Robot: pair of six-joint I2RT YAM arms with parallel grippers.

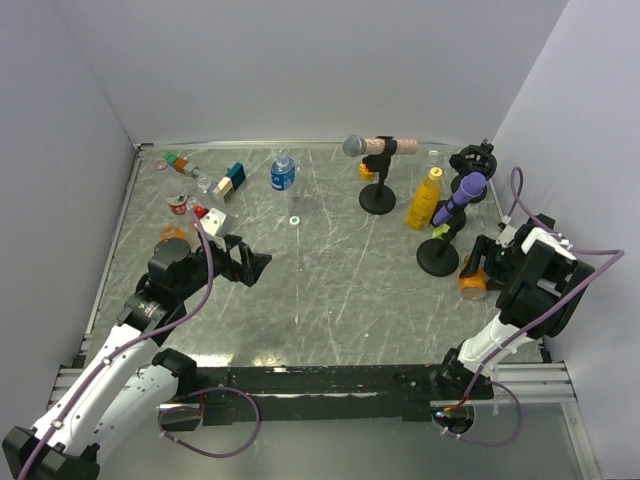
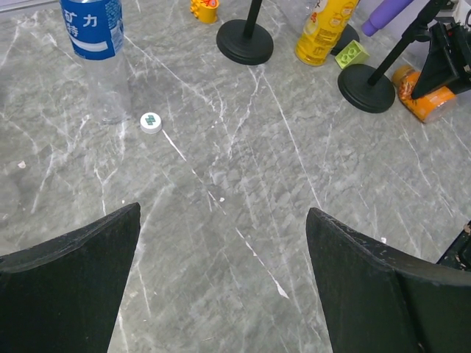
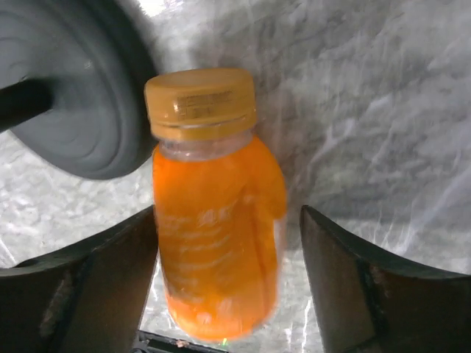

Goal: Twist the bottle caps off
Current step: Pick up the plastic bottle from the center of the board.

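your right gripper (image 3: 228,220) straddles the orange bottle (image 3: 217,243), lower centre of the wrist frame. jaws apart: the finger at frame left sits against the bottle, there's a gap at the other, so it's not clamped. its orange cap (image 3: 200,101) is on, upper centre, beside the stand base (image 3: 73,95) at upper left. your left gripper (image 2: 223,220) hangs wide open over the table (image 2: 235,147), holding nothing. a loose white cap (image 2: 151,122) lies upper left, just beside the clear bottle (image 2: 94,29) with the blue label.
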